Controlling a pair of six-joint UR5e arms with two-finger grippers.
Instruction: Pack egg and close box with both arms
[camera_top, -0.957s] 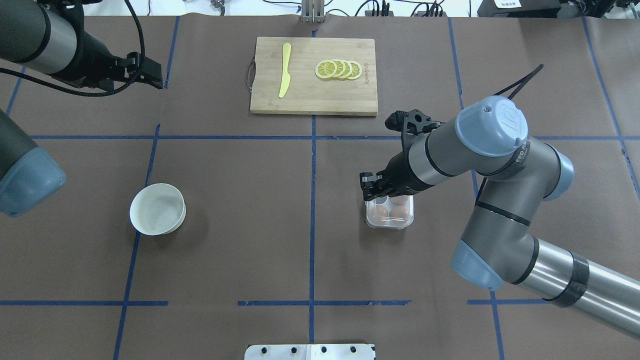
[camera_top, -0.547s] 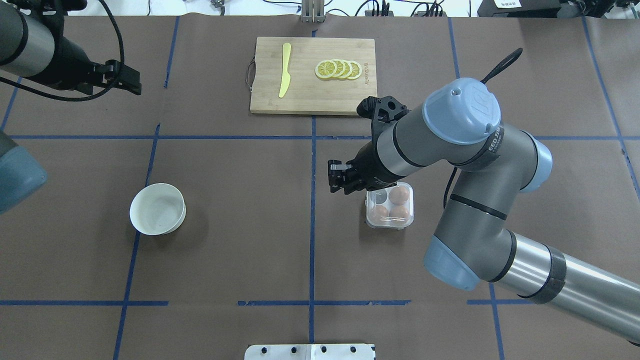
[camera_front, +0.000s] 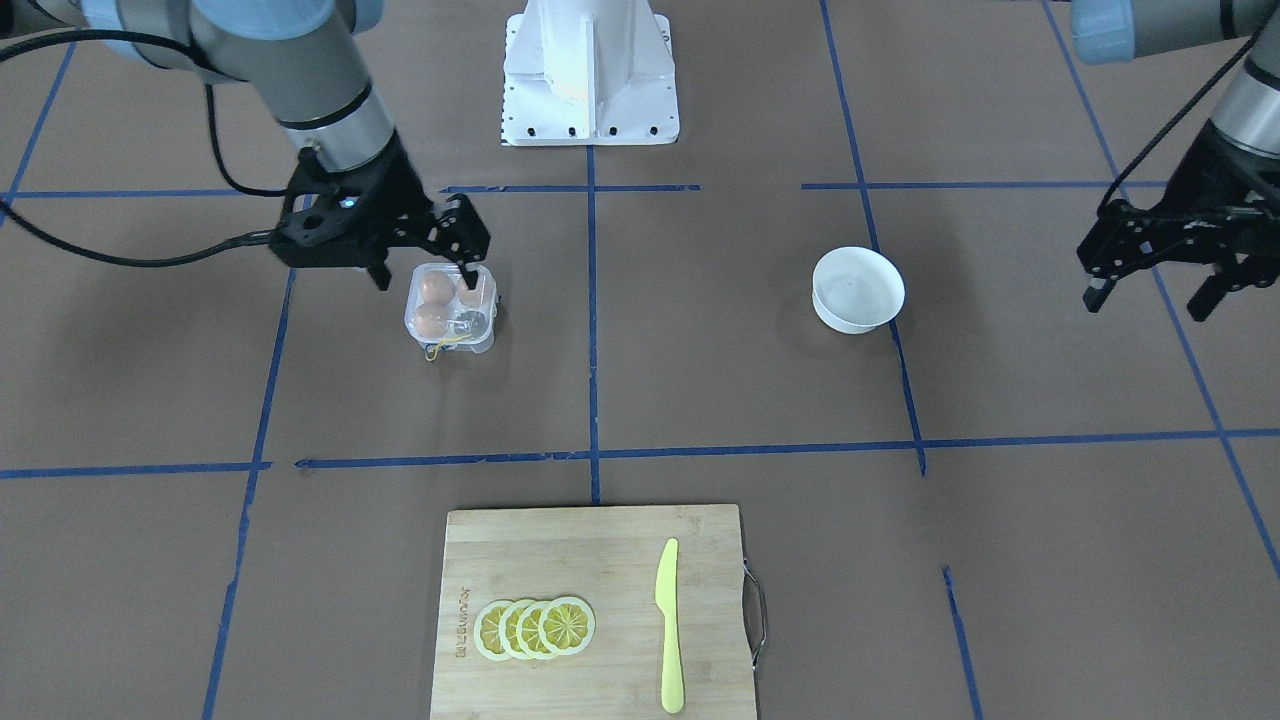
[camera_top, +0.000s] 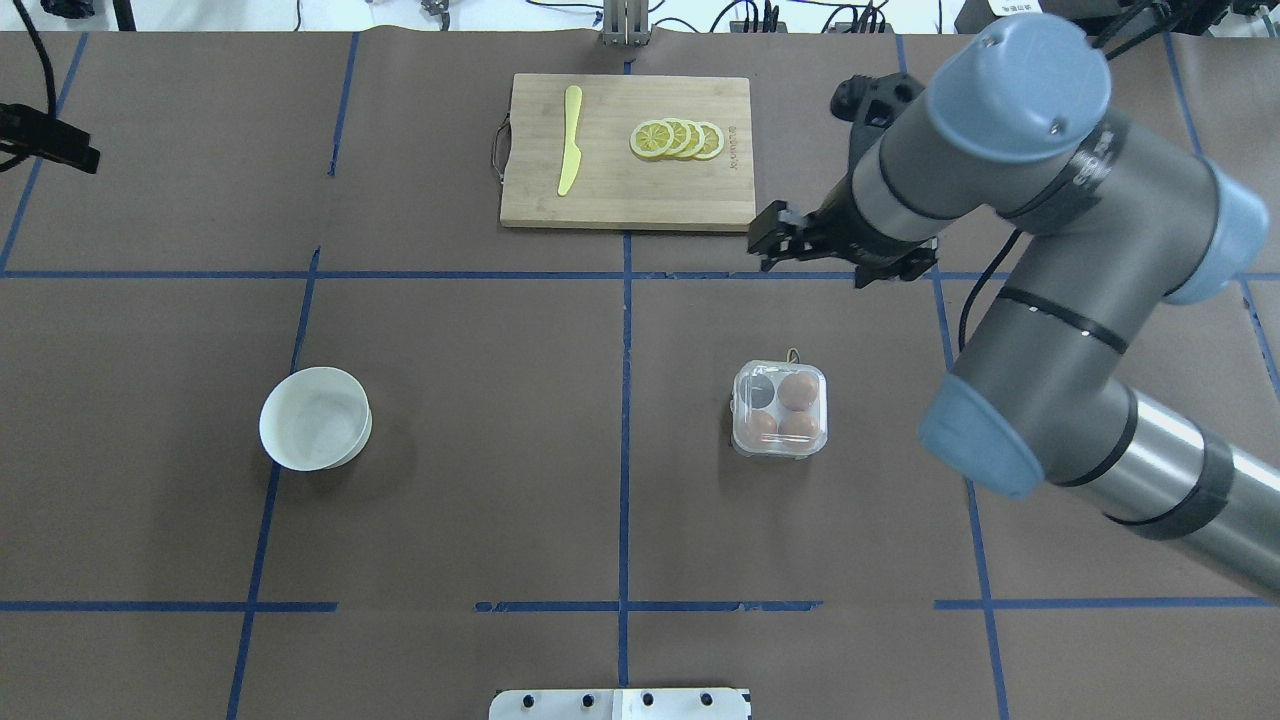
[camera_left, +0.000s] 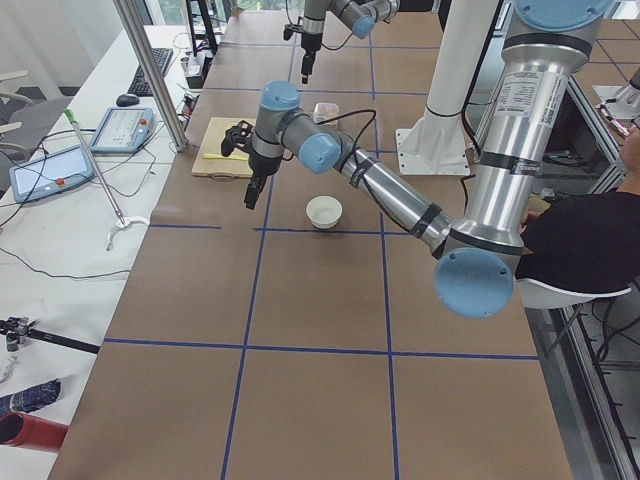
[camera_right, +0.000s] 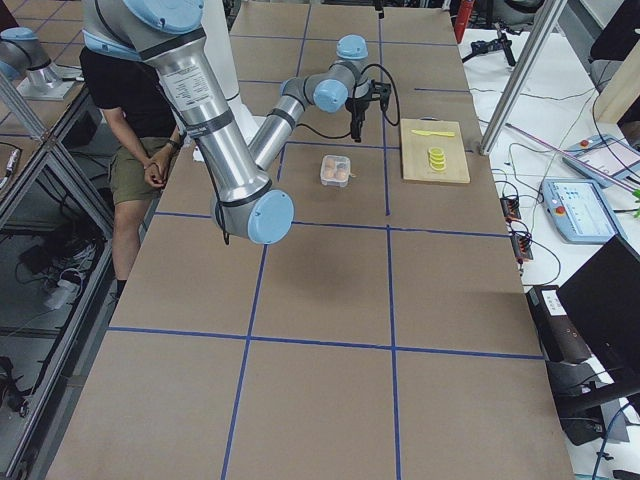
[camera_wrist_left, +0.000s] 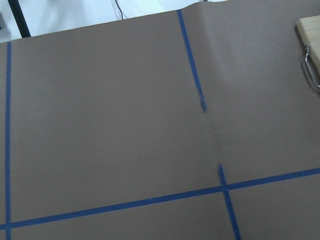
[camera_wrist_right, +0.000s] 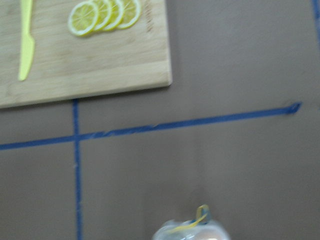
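Note:
The clear box (camera_top: 780, 445) sits right of the table's centre with its lid down. Three brown eggs fill three cups; one egg (camera_top: 797, 391) is at the far right, and the far left cup is empty. A thin yellow band (camera_top: 791, 354) sticks out at the far side. The box also shows in the front view (camera_front: 482, 338) and at the bottom edge of the right wrist view (camera_wrist_right: 170, 234). My right gripper (camera_top: 840, 262) is open and empty, raised above and beyond the box; the front view shows it too (camera_front: 425, 280). My left gripper (camera_front: 1150, 298) is open and empty, far off at the table's left edge.
A white bowl (camera_top: 315, 418) stands empty on the left half. A wooden cutting board (camera_top: 610, 200) at the far centre holds a yellow knife (camera_top: 570, 140) and lemon slices (camera_top: 678, 139). The white pedestal (camera_front: 590, 70) is at the near edge.
My right gripper has lifted off the box and moved away toward the cutting board. My left arm has drawn back to the table's left edge. The box has not moved.

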